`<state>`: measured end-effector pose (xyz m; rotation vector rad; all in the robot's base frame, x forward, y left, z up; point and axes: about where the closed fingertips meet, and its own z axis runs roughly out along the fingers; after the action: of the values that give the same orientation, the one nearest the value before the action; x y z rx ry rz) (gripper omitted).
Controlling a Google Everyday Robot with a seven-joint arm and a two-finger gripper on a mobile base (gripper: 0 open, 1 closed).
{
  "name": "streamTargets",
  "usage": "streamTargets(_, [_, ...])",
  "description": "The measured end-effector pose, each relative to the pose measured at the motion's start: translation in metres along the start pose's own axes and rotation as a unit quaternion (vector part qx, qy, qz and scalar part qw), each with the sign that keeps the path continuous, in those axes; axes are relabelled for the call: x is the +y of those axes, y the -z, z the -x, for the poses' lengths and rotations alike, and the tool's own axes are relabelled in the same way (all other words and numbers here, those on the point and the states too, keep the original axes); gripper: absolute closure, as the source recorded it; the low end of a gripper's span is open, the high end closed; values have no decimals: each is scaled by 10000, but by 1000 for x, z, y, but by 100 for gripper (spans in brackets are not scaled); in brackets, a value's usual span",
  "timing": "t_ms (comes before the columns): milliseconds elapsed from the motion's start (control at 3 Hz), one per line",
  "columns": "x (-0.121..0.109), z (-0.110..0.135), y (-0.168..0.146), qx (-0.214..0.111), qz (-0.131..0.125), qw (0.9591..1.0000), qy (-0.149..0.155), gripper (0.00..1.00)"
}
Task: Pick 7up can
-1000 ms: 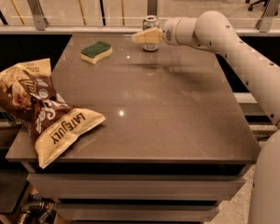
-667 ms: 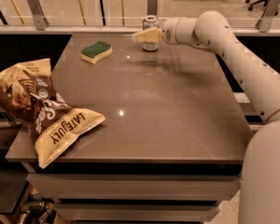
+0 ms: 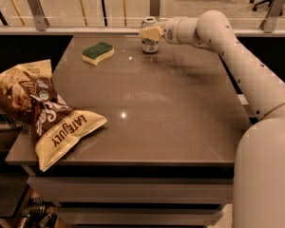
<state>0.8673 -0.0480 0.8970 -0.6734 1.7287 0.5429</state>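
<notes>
The 7up can is a small silvery-grey can with a shiny top. It stands upright near the far edge of the brown table, a little right of the middle. My gripper reaches in from the right on the white arm. It is right at the can and covers the can's upper front. The can's base appears to rest on the table.
A green and yellow sponge lies left of the can. A brown chip bag lies over the table's left front edge. A railing with glass runs behind the table. My white body fills the lower right.
The gripper stays at the can, and both have shifted slightly to the left. More of my white body now shows at the lower right.
</notes>
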Motion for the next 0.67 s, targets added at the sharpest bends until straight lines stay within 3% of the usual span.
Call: streamTargets(667, [4, -2, -5, 13, 42, 10000, -6, 87])
